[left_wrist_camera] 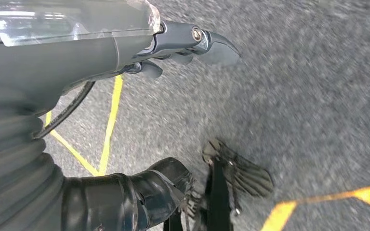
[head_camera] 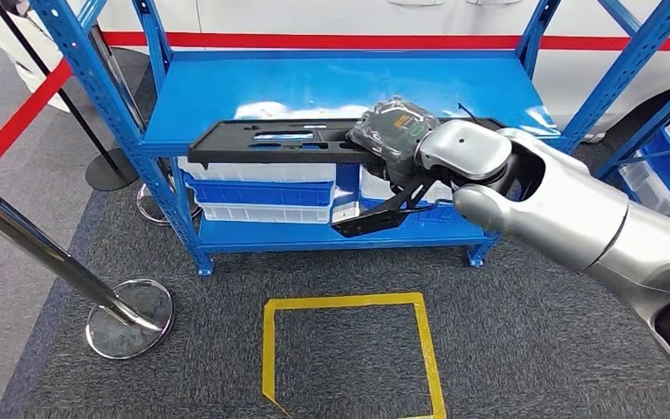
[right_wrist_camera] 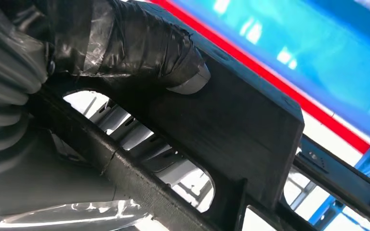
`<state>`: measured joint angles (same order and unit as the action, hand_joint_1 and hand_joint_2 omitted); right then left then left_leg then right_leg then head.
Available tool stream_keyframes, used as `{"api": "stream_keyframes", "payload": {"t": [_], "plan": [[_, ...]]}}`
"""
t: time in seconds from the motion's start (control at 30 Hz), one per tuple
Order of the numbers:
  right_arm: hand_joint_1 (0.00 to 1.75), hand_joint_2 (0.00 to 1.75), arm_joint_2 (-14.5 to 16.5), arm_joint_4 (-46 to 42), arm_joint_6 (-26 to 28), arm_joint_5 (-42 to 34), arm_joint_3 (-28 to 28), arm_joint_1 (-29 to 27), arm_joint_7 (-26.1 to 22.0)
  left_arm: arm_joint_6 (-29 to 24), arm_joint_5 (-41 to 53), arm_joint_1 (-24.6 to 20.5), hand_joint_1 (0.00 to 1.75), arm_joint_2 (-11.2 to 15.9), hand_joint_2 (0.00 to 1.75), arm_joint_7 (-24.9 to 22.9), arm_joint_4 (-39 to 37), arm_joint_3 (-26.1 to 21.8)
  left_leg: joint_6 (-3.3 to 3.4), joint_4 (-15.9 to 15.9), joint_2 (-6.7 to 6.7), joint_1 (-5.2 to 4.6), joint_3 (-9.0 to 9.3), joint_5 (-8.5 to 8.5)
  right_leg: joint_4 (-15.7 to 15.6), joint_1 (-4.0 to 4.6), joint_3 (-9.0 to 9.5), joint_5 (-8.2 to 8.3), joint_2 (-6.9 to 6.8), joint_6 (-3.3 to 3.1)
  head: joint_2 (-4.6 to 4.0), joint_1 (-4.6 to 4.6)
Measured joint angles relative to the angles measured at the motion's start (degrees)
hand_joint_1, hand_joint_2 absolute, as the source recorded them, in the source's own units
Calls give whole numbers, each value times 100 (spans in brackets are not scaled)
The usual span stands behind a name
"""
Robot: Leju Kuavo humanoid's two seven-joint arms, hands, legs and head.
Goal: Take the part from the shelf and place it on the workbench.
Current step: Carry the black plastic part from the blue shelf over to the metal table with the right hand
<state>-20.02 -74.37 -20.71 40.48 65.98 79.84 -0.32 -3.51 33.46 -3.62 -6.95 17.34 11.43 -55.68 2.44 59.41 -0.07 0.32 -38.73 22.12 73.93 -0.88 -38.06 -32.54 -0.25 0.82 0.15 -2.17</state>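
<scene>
part (head_camera: 270, 140) lies long axis left-right over the shelf (head_camera: 331, 87) top, its middle grasped by the right robot hand (head_camera: 393, 140); left robot hand (left_wrist_camera: 183, 45) hangs, fingers extended, holding nothing.

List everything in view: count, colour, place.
part: 1, black, long flat panel held level in front of the shelf's top deck
shelf: 1, blue, straight ahead
bins: several, blue and white, on the lower deck
floor marking: 1, yellow square outline on the grey carpet
stanchions: 3 in view, chrome and black bases, on the left
barrier tape: red, far left
right hand: 1, dark, gripping the part's middle
left hand: 1, dark, hanging over the carpet, holding nothing visible
</scene>
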Motion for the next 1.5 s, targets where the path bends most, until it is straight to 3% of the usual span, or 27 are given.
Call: {"api": "stream_keyframes", "payload": {"t": [0.03, 0.1, 0.17, 0.23, 0.27, 0.33, 0.4, 0.43, 0.5, 0.53, 0.6, 0.67, 0.7, 0.77, 0.83, 0.9, 0.93, 1.0, 1.03, 1.1, 1.17, 1.27, 1.33, 1.4, 1.43, 1.47, 1.5], "plan": [[175, 175, -1, 9, 4, 1, 1, -12, -2, -2, 11, 1, 0, 1, 175, -11, 0, -2, 1, 2, -1, -18, -63, -59, -320, 38, 256, 152, 4, -68, 0, -1], [175, 175, -1, 20, 16, 6, 1, -22, -14, -5, 35, 1, 0, -4, 175, -33, 0, -7, -14, -8, 0, -45, -157, -178, -1112, 112, 786, 210, 1, -195, 0, -5], [175, 175, -13, 38, 28, 18, -1, -37, -31, -9, 58, 2, 0, -4, 175, -47, 0, -17, -61, -56, 4, -26, -184, -305, -1518, 165, 981, 159, -1, -243, 0, -5], [175, 175, -33, 68, 39, 26, -1, -67, -44, -14, 71, 15, 0, 10, 175, -57, 0, -32, -123, -131, -3, -18, -205, -404, -1618, 163, 913, 312, -20, -257, -1, -2], [175, 175, -40, 81, 43, 26, 0, -85, -50, -16, 75, 20, 0, 19, 175, -63, 0, -37, -154, -100, -11, -28, -244, -316, -1682, 140, 870, 409, -37, -285, -1, -5], [175, 175, -43, 102, 51, 26, 1, -121, -68, -19, 86, 27, 0, 36, 175, -72, 0, -40, -214, 270, -19, -22, -360, 209, -1769, 89, 741, 622, -64, -328, -1, -9], [175, 175, -47, 122, 55, 27, 1, -148, -76, -21, 102, 34, 0, 45, 175, -84, 0, -43, -290, 961, -18, 26, -454, 751, -1759, 80, 551, 781, -62, -339, -1, -9], [175, 175, -51, 135, 58, 28, 1, -165, -75, -24, 111, 36, 0, 54, 175, -91, 0, -45, -333, 1280, -16, 57, -462, 823, -1734, 71, 444, 848, -63, -324, -1, -9], [175, 175, -65, 160, 69, 35, 1, -216, -80, -27, 133, 31, 0, 80, 175, -112, 0, -48, -421, 1498, -14, 122, -288, 583, -1652, 34, 209, 970, -64, -268, 0, -10], [175, 175, -79, 167, 79, 43, 1, -241, -85, -29, 141, 26, 0, 92, 175, -121, 0, -49, -460, 1334, -12, 158, -67, 432, -1593, 13, 93, 1021, -64, -229, 0, -11], [175, 175, -133, 167, 108, 76, -11, -284, -90, -35, 168, 15, 0, 110, 175, -132, 1, -50, -496, 591, -24, 193, 540, 520, -1468, -10, -97, 1096, -73, -145, 0, -9], [175, 175, -209, 157, 156, 120, -46, -342, -90, -46, 197, 19, 0, 126, 175, -139, 3, -55, -434, 49, -46, 164, 879, 765, -1415, 1, -189, 1187, -89, -61, -1, -4], [175, 175, -262, 153, 176, 145, -62, -390, -90, -54, 215, 25, 0, 136, 175, -143, 4, -62, -371, -46, -57, 137, 897, 775, -1426, 1, -205, 1247, -97, -20, -1, 2], [175, 175, -340, 144, 202, 196, -72, -518, -91, -69, 247, 33, 0, 140, 175, -157, 3, -82, -254, -64, -38, 142, 817, 655, -1431, -24, -243, 1228, -77, 45, 0, 3], [175, 175, -426, 134, 210, 239, -74, -650, -91, -78, 267, 36, 0, 142, 175, -172, 3, -97, -132, -100, -10, 154, 689, 502, -1096, -47, -358, 778, -41, 83, -1, 12], [175, 175, -502, 128, 213, 264, -77, -741, -90, -81, 276, 36, 0, 144, 175, -177, 3, -107, -76, -94, 1, 127, 515, 362, -367, -48, -510, 196, -20, 104, -1, 20], [175, 175, -529, 128, 213, 275, -78, -778, -89, -81, 279, 38, 0, 146, 175, -177, 3, -116, -72, -87, 2, 114, 424, 297, -29, -46, -542, 68, -12, 111, -1, 22], [175, 175, -563, 128, 214, 289, -78, -835, -88, -82, 285, 39, 0, 150, 175, -178, 4, -130, -82, -63, 8, 101, 248, 178, 178, -44, -388, 209, -1, 106, 0, 21], [175, 175, -569, 127, 214, 291, -79, -851, -88, -82, 289, 38, 0, 151, 175, -178, 4, -134, -95, -48, 11, 100, 164, 122, -3, -44, -172, 367, 2, 94, 0, 22], [175, 175, -571, 109, 217, 293, -94, -854, -88, -81, 296, 33, 0, 150, 175, -178, 3, -136, -141, -26, 15, 95, 42, 15, -798, -28, 453, 414, 10, 48, 0, 20], [175, 175, -574, 77, 225, 293, -132, -849, -89, -80, 299, 37, 0, 150, 175, -178, 2, -138, -210, -61, 15, 94, 4, -103, -1397, 13, 845, 287, 22, -6, 0, 18], [175, 175, -580, 63, 231, 295, -160, -841, -89, -82, 299, 49, 0, 152, 175, -180, 2, -140, -316, -114, -3, 97, -35, -191, -1547, 28, 817, 390, -1, -109, -1, 17], [175, 175, -574, 55, 231, 295, -161, -844, -89, -82, 298, 49, 0, 154, 175, -182, 2, -139, -362, 178, -13, 99, -160, 206, -1599, 9, 696, 533, -34, -234, -2, 12], [175, 175, -570, 46, 231, 296, -161, -847, -88, -82, 298, 47, 0, 160, 175, -184, 2, -140, -392, 887, -10, 106, -325, 830, -1596, 24, 527, 677, -41, -305, -1, 9], [175, 175, -571, 45, 231, 297, -161, -849, -86, -81, 300, 47, 0, 166, 175, -184, 2, -140, -404, 1265, -9, 106, -379, 998, -1585, 35, 431, 746, -39, -311, -1, 8], [175, 175, -573, 45, 231, 297, -161, -851, -84, -81, 304, 47, 0, 170, 175, -184, 2, -141, -411, 1546, -9, 103, -385, 1012, -1570, 45, 332, 815, -37, -314, -1, 9], [175, 175, -578, 45, 230, 297, -161, -854, -85, -80, 309, 44, 0, 174, 175, -184, 2, -141, -408, 1667, -9, 101, -315, 891, -1550, 55, 228, 882, -33, -311, -1, 8]]}}
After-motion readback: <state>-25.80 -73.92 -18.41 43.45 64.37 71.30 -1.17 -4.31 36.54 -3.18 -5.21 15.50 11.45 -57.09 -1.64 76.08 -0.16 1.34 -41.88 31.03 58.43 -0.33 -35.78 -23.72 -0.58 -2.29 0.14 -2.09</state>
